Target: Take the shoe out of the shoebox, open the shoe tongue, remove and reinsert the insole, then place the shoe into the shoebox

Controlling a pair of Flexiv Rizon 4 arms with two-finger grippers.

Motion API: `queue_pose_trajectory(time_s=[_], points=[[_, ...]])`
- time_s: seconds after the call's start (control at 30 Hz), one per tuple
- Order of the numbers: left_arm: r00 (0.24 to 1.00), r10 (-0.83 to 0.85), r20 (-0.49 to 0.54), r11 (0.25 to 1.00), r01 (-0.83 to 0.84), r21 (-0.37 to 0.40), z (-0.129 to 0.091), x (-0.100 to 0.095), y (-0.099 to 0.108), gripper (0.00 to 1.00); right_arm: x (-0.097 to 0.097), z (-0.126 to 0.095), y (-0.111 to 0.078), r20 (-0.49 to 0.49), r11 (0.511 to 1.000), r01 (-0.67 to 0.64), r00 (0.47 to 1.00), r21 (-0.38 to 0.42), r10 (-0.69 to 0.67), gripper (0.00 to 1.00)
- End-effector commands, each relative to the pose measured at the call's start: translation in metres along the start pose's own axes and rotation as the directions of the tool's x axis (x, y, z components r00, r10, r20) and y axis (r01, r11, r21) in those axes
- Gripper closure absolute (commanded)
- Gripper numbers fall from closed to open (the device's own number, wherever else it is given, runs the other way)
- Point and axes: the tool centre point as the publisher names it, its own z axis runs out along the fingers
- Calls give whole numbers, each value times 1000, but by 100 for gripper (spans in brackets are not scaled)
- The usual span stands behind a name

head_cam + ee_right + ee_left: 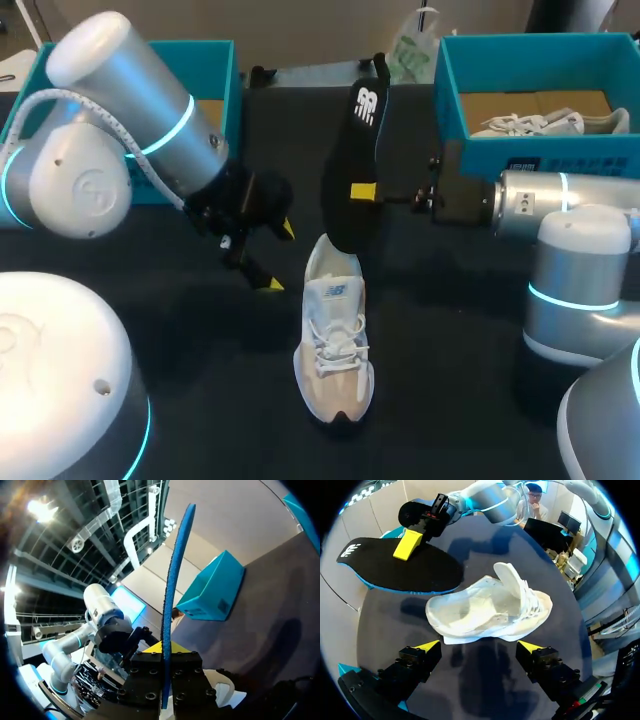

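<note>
The right jaws were clamped on the black insole (pixel 362 140), held off the counter (pixel 450 330). The left jaws stood wide open, gripping nothing, near the pale shoe (pixel 333 340), which lay on the counter outside the teal shoebox (pixel 540 155).

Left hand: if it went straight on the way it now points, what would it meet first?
Probably the white and beige lace-up sneaker, lying on the dark table just ahead of the open left hand. The black insole in the right hand lies beyond it. Depth is uncertain.
</note>
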Motion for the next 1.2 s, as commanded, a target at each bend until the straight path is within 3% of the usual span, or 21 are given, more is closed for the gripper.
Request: queue_pose_trajectory(time_s=[0.03,0.47,0.83,1.2], points=[[1000,0,-2,1000,0,-4,7,-4,-2,0,0,4,1,4,1000,0,1000,1,0,100],[999,12,33,1000,-12,-12,18,-13,7,0,-11,19,-9,19,999,37,999,37,-38,100],[999,22,30,1000,-22,-16,21,-13,8,0,-11,19,-9,22,998,50,998,30,-50,100],[998,54,20,998,-54,17,30,-14,9,0,-18,25,-12,36,997,71,997,-22,-71,100]])
